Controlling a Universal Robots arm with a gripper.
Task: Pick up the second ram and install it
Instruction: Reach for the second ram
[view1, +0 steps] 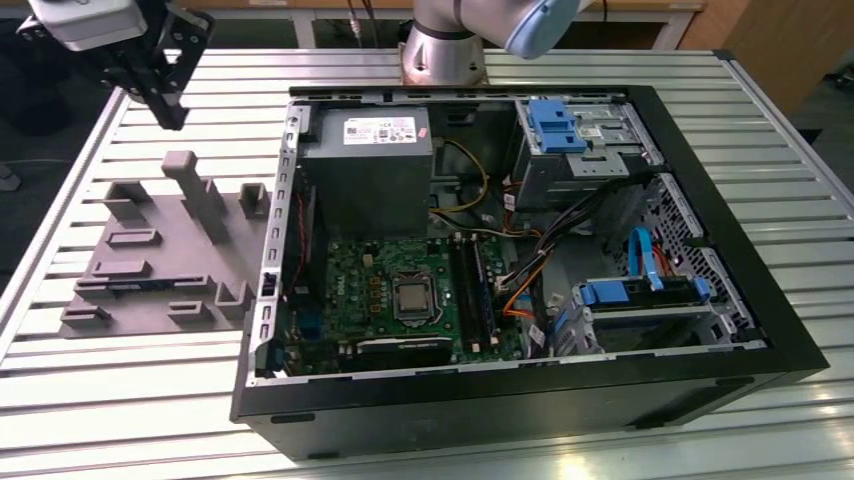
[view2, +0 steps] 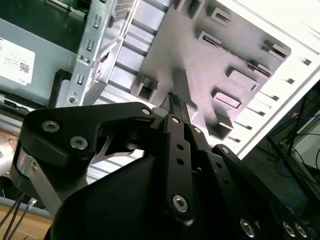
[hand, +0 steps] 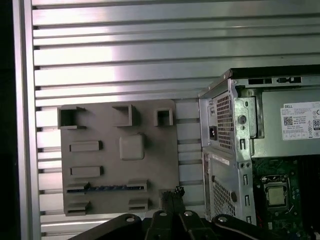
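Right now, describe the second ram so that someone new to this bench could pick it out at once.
Start at the open computer case, then go to the grey fixture tray lying beside it on the slatted table. The second ram sits between two raised blocks near one tray edge; it is the only thin dark blue strip among plain grey blocks.

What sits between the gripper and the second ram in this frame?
In the first wrist view, a raised block of the grey tray and bare tray surface lie between the second ram and the gripper.
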